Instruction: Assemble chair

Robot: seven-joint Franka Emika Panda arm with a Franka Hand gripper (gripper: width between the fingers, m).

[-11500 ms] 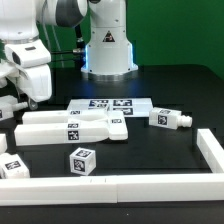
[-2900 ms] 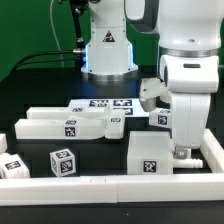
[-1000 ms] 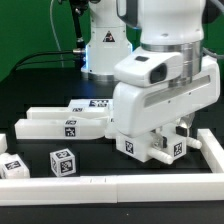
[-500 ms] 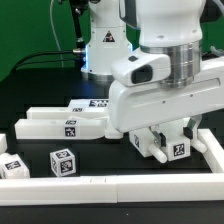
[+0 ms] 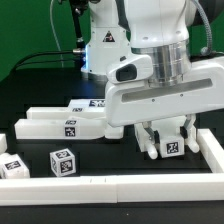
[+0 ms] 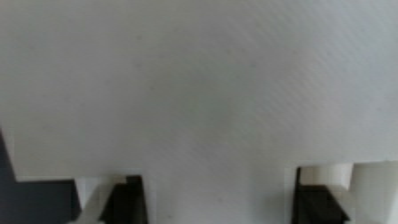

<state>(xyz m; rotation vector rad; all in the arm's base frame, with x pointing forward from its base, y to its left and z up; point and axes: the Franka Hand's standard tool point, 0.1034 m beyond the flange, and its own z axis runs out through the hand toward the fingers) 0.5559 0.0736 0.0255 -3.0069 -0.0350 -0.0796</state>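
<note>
My gripper point(image 5: 166, 134) is shut on a flat white chair slab point(image 5: 160, 147) with a black-and-white tag. It holds the slab on edge, low over the black table near the exterior view's right. In the wrist view the slab point(image 6: 196, 90) fills nearly the whole picture and sits between my two dark fingers point(image 6: 125, 198), with the gripper point(image 6: 222, 202) closed on its sides. Long white chair pieces point(image 5: 60, 124) lie side by side at the exterior view's left centre. A small tagged cube piece point(image 5: 62, 162) and another tagged piece point(image 5: 10, 168) lie at the front left.
A low white wall point(image 5: 120, 184) runs along the front edge and up the exterior view's right side point(image 5: 212, 150). The marker board point(image 5: 88, 103) lies behind the long pieces. The arm's base point(image 5: 105, 50) stands at the back.
The gripper was at the exterior view's left; now it holds the slab near the right. Over the last second the gripper and slab have turned.
</note>
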